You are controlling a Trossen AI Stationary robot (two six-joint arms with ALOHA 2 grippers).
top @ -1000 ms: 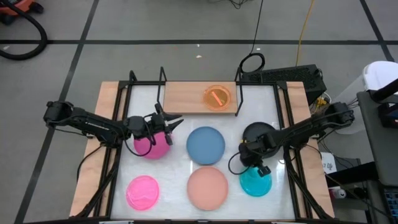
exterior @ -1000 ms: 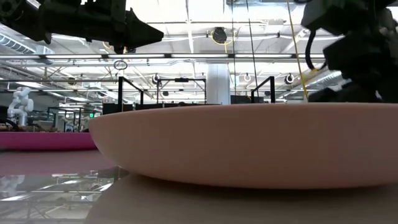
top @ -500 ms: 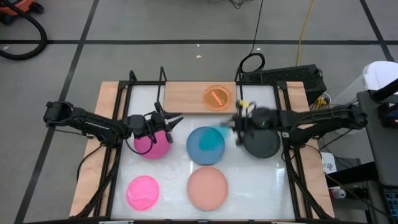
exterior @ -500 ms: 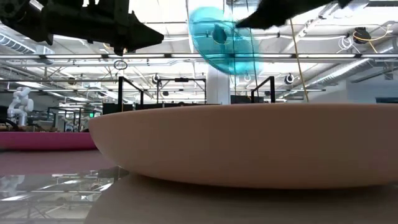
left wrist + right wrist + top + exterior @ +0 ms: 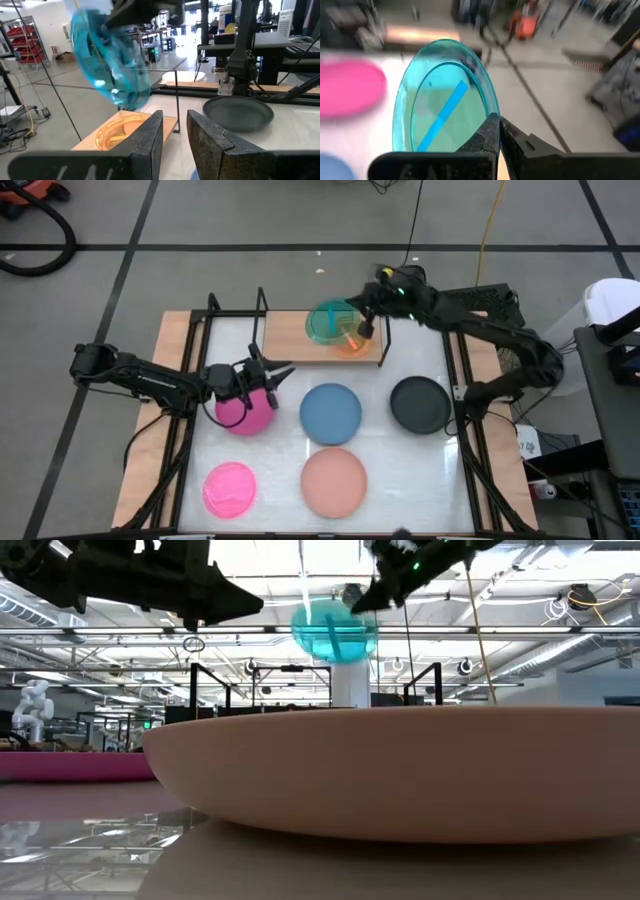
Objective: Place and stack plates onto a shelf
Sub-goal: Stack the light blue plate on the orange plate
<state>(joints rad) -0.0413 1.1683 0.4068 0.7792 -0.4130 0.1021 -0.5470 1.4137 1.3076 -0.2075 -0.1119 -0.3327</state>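
One cyan plate (image 5: 328, 321), tilted, pinched by rim in closed right gripper (image 5: 366, 326) above shelf (image 5: 290, 338) — may slip or knock orange plate (image 5: 352, 340). Left gripper (image 5: 283, 372) part-open, empty, over magenta plate (image 5: 240, 411).

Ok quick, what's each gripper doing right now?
Left gripper: open, holding nothing, above the magenta plate.
Right gripper: shut on the cyan plate, above the shelf.

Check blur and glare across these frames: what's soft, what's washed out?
Right wrist view: background smeared, cyan plate between the right gripper's fingers stays sharp. Left wrist view: that plate is smeared. Low view: salmon plate fills the frame, ceiling lights blown out. High view: crisp, even light.
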